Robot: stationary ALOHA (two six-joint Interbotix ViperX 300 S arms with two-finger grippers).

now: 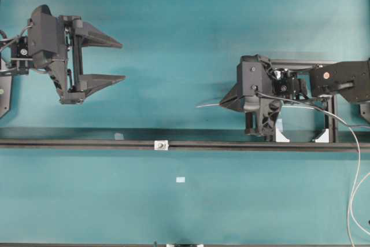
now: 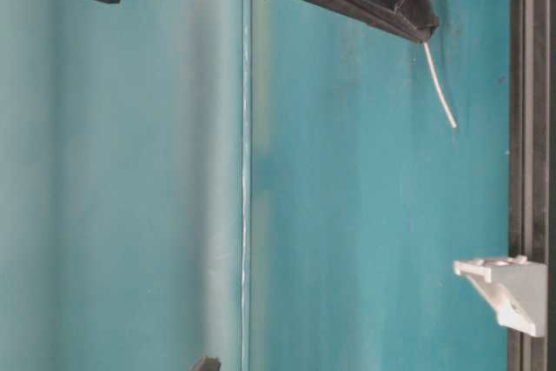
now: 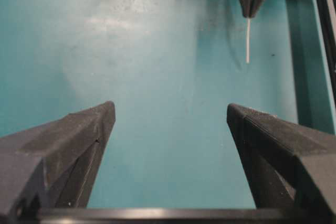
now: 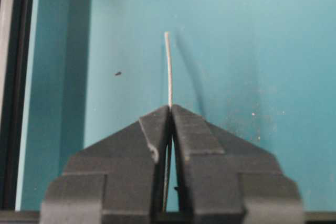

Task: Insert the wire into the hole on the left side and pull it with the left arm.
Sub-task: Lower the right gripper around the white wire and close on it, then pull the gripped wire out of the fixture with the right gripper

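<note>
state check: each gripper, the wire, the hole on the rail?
left gripper: open wide, holding nothing
right gripper: shut on the wire
wire: pinched near its free end, a short tip sticking out past the fingertips, not in the hole
hole: nothing through it
rail: lying across the table, white block on it

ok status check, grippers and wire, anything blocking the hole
Right gripper shut on the wire, short end poking out. Left gripper open, idle. The hole on the rail unthreaded, nothing blocking.
</note>
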